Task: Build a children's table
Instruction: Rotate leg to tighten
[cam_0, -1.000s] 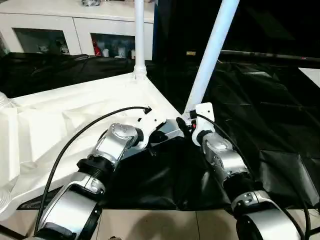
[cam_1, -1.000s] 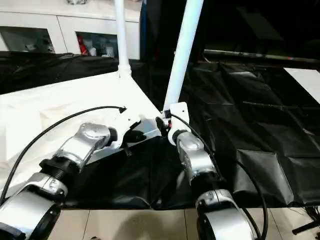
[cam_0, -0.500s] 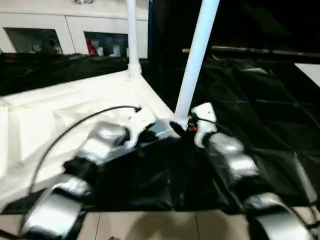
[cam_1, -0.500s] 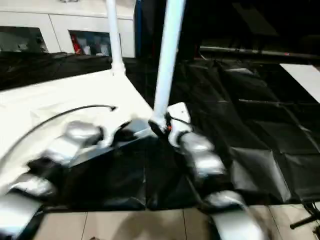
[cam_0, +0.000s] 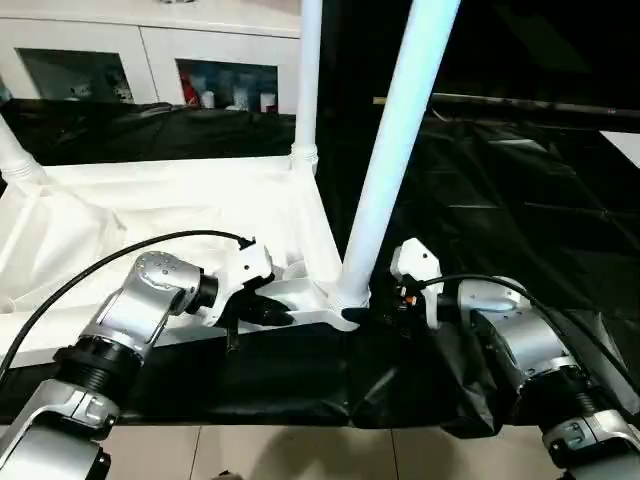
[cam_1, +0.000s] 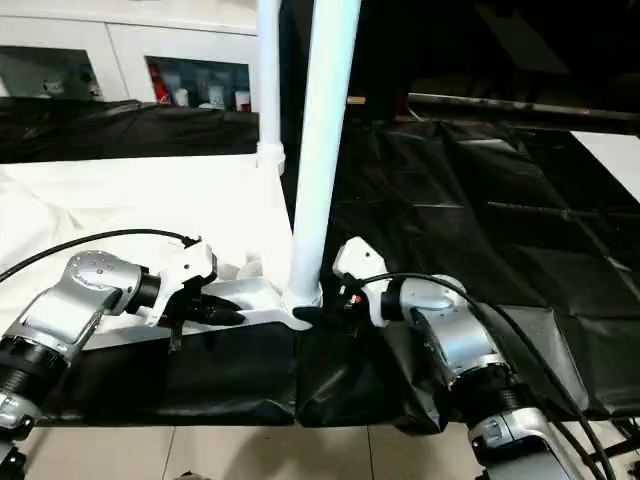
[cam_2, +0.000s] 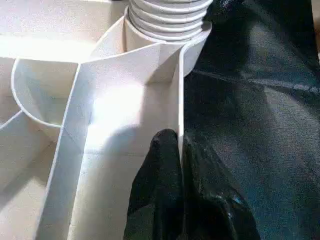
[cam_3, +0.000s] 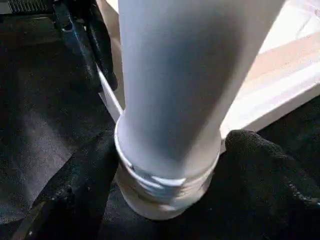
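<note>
Two grips matter here — keep your left gripper pinched on the near rim of the upside-down white plastic tabletop on the black cloth, while your right gripper — fingers spread around the near-right white tubular leg — twists it squarely home.

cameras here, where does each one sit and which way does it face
Left eye, right eye: on the head, looking down over both silver forearms at the upturned tabletop.
Left wrist: along the left gripper, shut on the tabletop's rim by the near leg's socket.
Right wrist: along the right gripper, its fingers either side of the near leg.
Shared: both wrist views see that leg's threaded base.
</note>
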